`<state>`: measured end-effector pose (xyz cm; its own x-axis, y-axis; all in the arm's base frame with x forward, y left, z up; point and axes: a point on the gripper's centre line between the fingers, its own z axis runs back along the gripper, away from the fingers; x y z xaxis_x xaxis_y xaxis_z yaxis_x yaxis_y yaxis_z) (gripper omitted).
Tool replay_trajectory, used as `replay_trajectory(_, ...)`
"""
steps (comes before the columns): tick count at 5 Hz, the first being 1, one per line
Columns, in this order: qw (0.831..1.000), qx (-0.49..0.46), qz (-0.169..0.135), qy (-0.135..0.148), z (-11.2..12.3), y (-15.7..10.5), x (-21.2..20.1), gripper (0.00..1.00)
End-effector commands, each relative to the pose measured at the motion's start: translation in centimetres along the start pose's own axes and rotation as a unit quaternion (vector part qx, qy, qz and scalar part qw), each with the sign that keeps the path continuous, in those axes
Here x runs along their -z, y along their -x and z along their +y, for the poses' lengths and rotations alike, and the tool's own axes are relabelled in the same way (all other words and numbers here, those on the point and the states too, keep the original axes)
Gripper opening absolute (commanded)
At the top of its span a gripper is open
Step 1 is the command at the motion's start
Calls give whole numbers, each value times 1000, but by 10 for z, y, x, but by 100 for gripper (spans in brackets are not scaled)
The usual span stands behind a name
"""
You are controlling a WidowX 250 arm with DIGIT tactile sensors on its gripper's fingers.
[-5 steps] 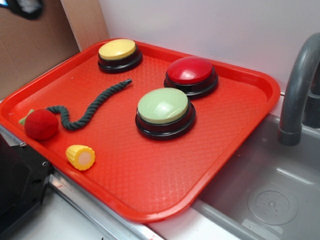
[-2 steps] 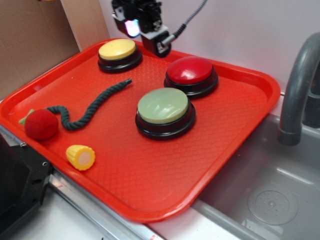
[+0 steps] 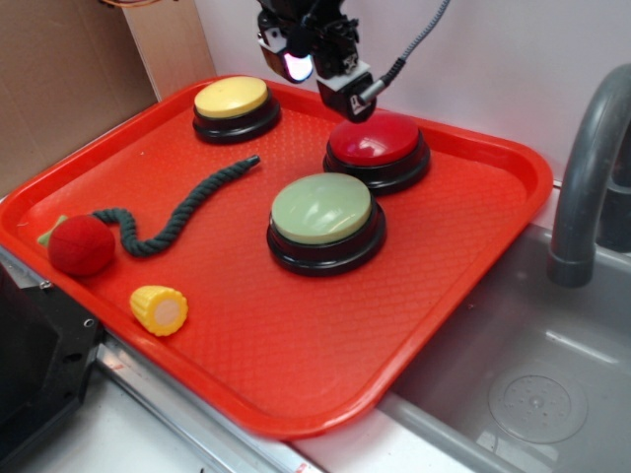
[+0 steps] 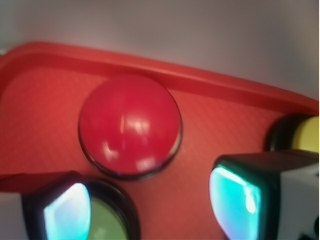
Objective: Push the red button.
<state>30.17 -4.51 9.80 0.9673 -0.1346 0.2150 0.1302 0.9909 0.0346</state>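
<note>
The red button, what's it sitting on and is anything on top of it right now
The red button sits on the red tray. Nothing rests on its dome; the gripper hangs above its back edge, not touching. The tray surface beneath its black base is hidden.

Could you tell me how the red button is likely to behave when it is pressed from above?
The red button will probably stay put: its black base sits flat on the tray. Its glossy domed cap may let an off-centre push slip sideways.
</note>
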Motion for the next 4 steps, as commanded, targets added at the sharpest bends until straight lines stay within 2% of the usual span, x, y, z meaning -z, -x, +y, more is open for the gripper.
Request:
replay_trajectory(1, 999, 1, -33, 5, -1, -17, 18, 100)
replay_trajectory(4, 1000, 7, -12, 5, -3, -14, 38, 100)
